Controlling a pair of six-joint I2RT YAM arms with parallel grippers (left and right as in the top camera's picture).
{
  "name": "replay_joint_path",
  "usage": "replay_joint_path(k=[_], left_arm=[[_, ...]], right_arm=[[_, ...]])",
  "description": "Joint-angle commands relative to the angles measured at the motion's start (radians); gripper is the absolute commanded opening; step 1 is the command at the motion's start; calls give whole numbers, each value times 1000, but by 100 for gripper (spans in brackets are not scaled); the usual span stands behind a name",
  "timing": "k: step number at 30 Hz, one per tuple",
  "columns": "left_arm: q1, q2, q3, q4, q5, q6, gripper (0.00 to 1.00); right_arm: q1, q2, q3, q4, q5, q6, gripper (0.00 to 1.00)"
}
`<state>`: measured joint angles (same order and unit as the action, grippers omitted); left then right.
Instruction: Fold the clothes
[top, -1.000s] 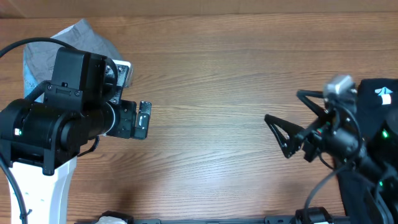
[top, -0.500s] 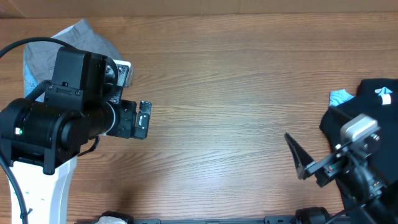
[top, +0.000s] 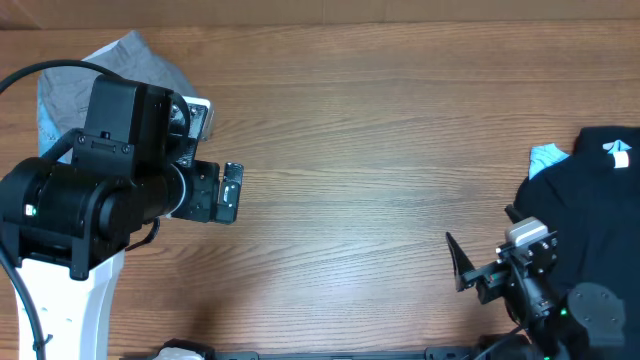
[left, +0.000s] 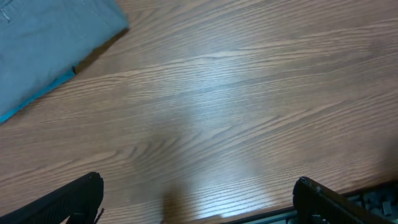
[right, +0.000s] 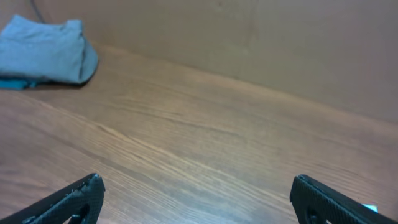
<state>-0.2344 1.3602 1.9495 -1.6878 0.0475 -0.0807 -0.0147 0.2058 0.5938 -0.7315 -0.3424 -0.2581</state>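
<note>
The grey shorts (top: 135, 62) lie folded at the far left of the table, partly hidden under my left arm. They also show in the left wrist view (left: 50, 37), with a bright blue edge beneath them, and in the right wrist view (right: 45, 48). My left gripper (top: 218, 188) hovers to the right of the pile, and in its own view (left: 199, 202) it is open and empty over bare wood. My right gripper (top: 462, 266) is at the front right, and in its own view (right: 199, 199) it is open and empty, far from the shorts.
A black garment (top: 598, 175) lies at the right edge with a small light blue piece (top: 547, 155) beside it. A pale blue cloth (top: 45, 112) shows under the grey pile. The table's front edge (left: 348, 198) is well away from the left gripper.
My right arm has pulled back from over the black garment to the front right, leaving the garment in view. The left arm and the grey pile have not moved.
</note>
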Motion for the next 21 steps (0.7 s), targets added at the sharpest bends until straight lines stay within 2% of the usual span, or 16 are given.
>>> replay_joint_path(k=[1, 9, 21], left_arm=[[-6, 8, 0, -2, -6, -24, 100], [-6, 8, 0, -2, -6, -24, 100], [-6, 9, 0, -2, -6, -24, 100]], right_arm=[[-22, -63, -80, 30, 1, 72, 100], [-34, -204, -240, 88, 1, 98, 100], [-32, -203, -476, 338, -63, 98, 100]])
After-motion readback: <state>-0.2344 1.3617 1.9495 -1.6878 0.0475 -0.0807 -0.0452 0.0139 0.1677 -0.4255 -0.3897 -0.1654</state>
